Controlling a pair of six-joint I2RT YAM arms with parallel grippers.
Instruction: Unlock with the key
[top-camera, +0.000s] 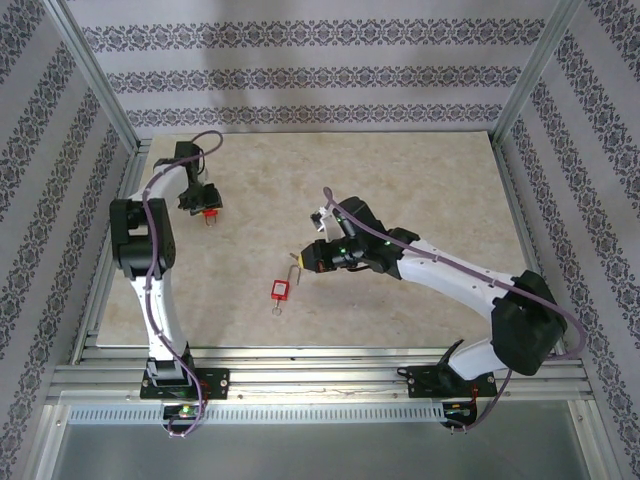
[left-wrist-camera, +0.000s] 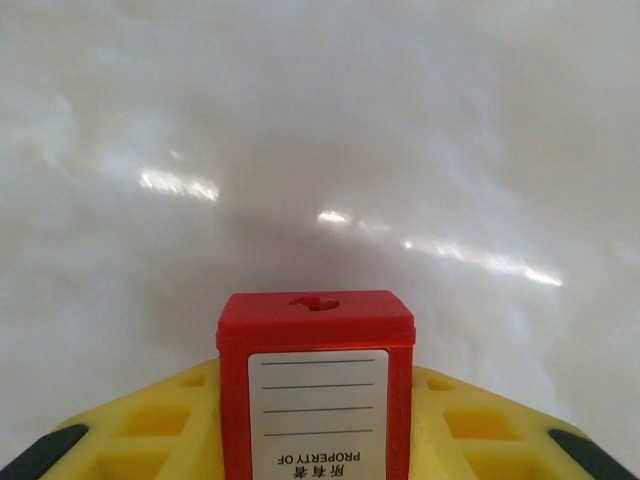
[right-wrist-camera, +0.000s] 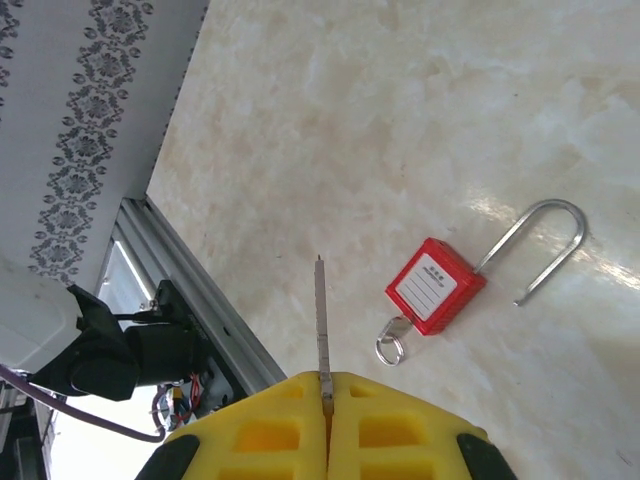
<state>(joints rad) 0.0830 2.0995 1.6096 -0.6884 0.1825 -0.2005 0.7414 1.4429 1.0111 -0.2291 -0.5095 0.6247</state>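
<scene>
A red padlock (left-wrist-camera: 318, 380) with a white label stands between the yellow fingers of my left gripper (left-wrist-camera: 316, 385), its keyhole (left-wrist-camera: 320, 302) in view of the camera. From above, the left gripper (top-camera: 206, 212) holds this padlock (top-camera: 209, 211) at the table's far left. My right gripper (right-wrist-camera: 327, 385) is shut on the key (right-wrist-camera: 320, 320), whose thin blade points straight out from the fingertips. In the top view the right gripper (top-camera: 304, 258) hovers near the table's middle, well apart from the left one.
A second red padlock (right-wrist-camera: 435, 285) lies flat on the table with its shackle (right-wrist-camera: 540, 235) open and a key ring (right-wrist-camera: 391, 345) at its base; from above this second padlock (top-camera: 279, 291) is just below the right gripper. Aluminium rails (top-camera: 100, 290) and patterned walls (top-camera: 40, 150) border the table.
</scene>
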